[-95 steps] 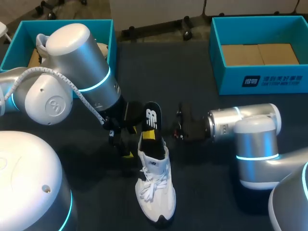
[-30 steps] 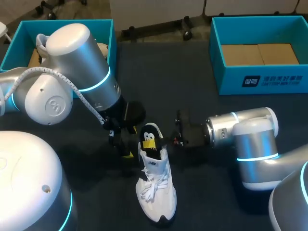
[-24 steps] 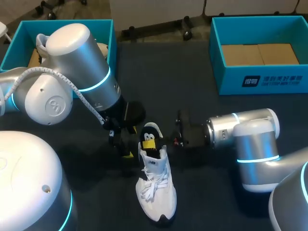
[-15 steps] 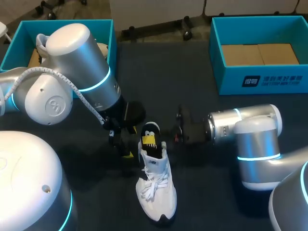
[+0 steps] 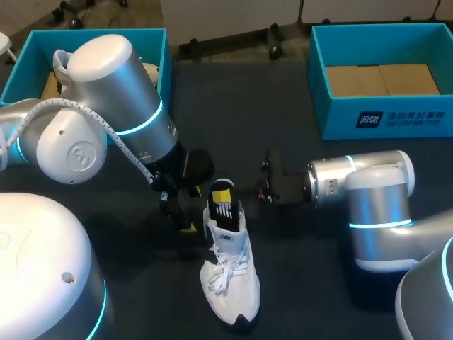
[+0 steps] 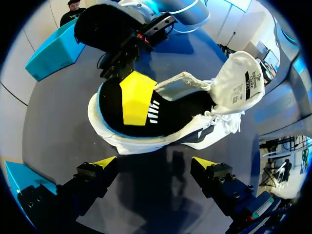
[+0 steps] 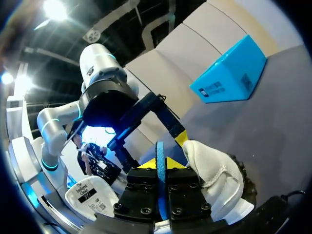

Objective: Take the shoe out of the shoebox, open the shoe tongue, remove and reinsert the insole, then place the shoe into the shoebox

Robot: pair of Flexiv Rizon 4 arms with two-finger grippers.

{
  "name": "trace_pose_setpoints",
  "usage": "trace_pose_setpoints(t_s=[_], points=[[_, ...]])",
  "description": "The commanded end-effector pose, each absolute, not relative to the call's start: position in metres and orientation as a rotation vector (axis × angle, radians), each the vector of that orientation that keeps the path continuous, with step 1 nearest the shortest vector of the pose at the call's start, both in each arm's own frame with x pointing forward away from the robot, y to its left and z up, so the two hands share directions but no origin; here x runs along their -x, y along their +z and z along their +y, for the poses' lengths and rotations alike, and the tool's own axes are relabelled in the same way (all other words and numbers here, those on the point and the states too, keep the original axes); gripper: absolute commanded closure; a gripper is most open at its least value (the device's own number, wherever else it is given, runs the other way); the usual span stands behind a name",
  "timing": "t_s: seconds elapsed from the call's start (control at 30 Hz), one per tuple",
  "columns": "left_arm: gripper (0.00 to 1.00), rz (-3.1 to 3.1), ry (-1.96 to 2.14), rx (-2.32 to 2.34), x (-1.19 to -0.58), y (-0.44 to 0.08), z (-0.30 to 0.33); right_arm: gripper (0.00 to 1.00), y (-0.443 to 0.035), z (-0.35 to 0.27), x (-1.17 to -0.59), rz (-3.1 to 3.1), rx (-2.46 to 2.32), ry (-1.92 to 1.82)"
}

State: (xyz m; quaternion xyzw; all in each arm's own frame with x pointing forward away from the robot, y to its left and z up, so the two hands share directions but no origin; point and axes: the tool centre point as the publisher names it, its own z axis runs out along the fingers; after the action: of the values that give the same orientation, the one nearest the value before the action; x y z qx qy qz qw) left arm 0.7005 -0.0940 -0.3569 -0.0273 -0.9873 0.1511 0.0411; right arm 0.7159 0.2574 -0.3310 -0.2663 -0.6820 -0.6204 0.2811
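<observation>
White shoe (image 5: 228, 276) is lying on the table (image 5: 304, 283), toe nearest, tongue (image 6: 241, 78) pulled back. Black insole (image 5: 222, 204) is sitting mostly inside it, heel end poking up. Left gripper (image 6: 155, 163) is hanging beside the shoe's heel, fingers apart, holding nothing. Right gripper (image 7: 161, 168) is clamping the insole's heel edge. Farther back, left shoebox (image 5: 159, 42) and right shoebox (image 5: 382, 120) are standing well apart.
</observation>
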Motion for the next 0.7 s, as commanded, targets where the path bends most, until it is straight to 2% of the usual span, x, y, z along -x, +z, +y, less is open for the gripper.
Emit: trace_pose_setpoints(t_s=[0.03,0.47,0.53,0.7], points=[[0.0,-3.024,0.462,0.085,-0.701,-0.358,-0.094,1.0,-0.339,0.261,-0.712,-1.82,0.727,-1.644],[0.0,-3.024,0.462,0.085,-0.701,-0.358,-0.094,1.0,-0.351,0.258,-0.684,-1.789,0.809,-1.606],[0.0,-3.024,0.462,0.085,-0.701,-0.358,-0.094,0.91,-0.346,0.259,-0.685,-1.803,0.797,-1.613],[0.0,-3.024,0.462,0.085,-0.701,-0.358,-0.094,0.61,-0.333,0.263,-0.691,-1.854,0.753,-1.618]])
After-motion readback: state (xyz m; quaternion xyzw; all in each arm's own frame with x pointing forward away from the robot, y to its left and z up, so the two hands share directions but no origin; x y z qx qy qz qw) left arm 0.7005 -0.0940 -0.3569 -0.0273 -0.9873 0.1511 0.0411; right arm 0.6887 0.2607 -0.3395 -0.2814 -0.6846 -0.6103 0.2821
